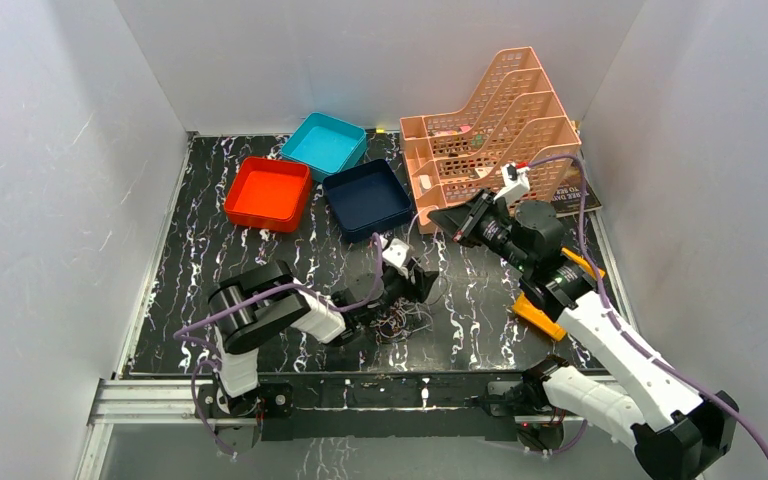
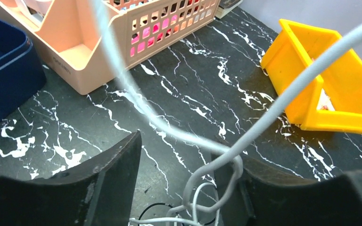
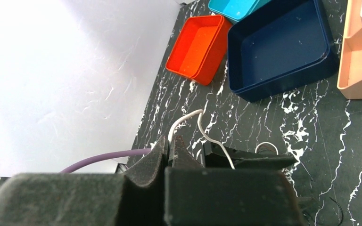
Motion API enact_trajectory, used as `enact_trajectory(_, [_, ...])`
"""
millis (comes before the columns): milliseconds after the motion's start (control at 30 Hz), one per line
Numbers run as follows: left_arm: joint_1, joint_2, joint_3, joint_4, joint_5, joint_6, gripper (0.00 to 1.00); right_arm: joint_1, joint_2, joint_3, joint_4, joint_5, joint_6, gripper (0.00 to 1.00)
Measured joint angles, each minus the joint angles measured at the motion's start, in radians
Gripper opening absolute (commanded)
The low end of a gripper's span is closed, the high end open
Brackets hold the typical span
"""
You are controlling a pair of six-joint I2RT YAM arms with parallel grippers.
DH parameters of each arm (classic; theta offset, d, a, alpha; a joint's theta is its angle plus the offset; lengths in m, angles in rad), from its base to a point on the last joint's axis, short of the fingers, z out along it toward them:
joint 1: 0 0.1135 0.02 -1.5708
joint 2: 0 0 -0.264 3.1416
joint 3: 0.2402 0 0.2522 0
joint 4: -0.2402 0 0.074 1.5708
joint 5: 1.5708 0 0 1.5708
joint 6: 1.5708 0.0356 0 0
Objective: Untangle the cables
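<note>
The jaws of the right gripper [image 3: 169, 143] are pressed together in the right wrist view. A whitish strand [image 3: 185, 121] is pinched between them, arching out from the tips and down towards the tabletop [image 1: 210, 260]. The jaws of the left gripper [image 2: 188, 153] are spread wide and nothing is clamped. Two pale lengths pass through the gap and are joined in a small twist close to one finger; whether that finger is touched cannot be settled.

The cables [image 1: 400, 322] lie as a loose bunch on the tabletop, just below the left gripper and near the front edge, between the two arms.

The task is judged to be at an early stage. One strand is held raised out of the bunch, no strand is seen laid apart on its own, and the twist between the left jaws is not undone. Most of the separating is therefore judged to be left.

Much is hidden. From above, the bunch is partly covered by the left gripper, and its dark strands are lost against the black marbled surface. In the left wrist view it is cut off at the lower edge. The strand running between the two grippers can barely be traced from above.

Further out stand a navy tray [image 3: 283, 47], a red tray [image 3: 195, 47], a peach rack [image 1: 490, 130] and a yellow bin [image 2: 330, 80].
</note>
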State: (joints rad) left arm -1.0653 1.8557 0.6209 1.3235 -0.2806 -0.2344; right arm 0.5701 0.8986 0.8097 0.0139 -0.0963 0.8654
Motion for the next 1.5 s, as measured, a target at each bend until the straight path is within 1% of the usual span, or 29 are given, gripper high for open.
enact_trajectory(167, [0.000, 0.015, -0.022, 0.023, 0.002, -0.023, 0.37, 0.000, -0.025, 0.035, -0.019, 0.005, 0.000, 0.00])
enact_trajectory(267, [0.000, 0.022, -0.034, 0.030, 0.006, -0.035, 0.32, 0.001, -0.036, 0.058, -0.032, 0.019, -0.003, 0.00])
enact_trajectory(433, [0.000, 0.022, -0.072, 0.041, 0.010, -0.055, 0.29, 0.001, -0.054, 0.109, -0.074, 0.052, -0.032, 0.00])
enact_trajectory(667, [0.000, 0.022, -0.112, 0.057, 0.049, -0.092, 0.25, 0.002, -0.055, 0.238, -0.109, 0.089, -0.099, 0.00])
enact_trajectory(833, [0.000, 0.022, -0.146, 0.056, 0.064, -0.125, 0.21, 0.002, -0.041, 0.333, -0.107, 0.097, -0.138, 0.00])
enact_trajectory(1067, [0.000, 0.029, -0.167, 0.059, 0.077, -0.148, 0.20, 0.002, -0.018, 0.444, -0.086, 0.105, -0.190, 0.00])
enact_trajectory(1167, [0.000, 0.031, -0.176, 0.059, 0.079, -0.151, 0.22, 0.002, 0.000, 0.493, -0.082, 0.105, -0.213, 0.00])
enact_trajectory(1267, [0.000, 0.030, -0.179, 0.059, 0.079, -0.148, 0.26, 0.002, 0.010, 0.523, -0.071, 0.106, -0.241, 0.00])
enact_trajectory(1367, [0.000, 0.009, -0.190, 0.051, 0.076, -0.140, 0.34, 0.002, 0.011, 0.528, -0.074, 0.117, -0.271, 0.00])
enact_trajectory(1500, [0.000, -0.088, -0.200, 0.010, 0.067, -0.115, 0.49, 0.002, 0.008, 0.523, -0.094, 0.134, -0.306, 0.00])
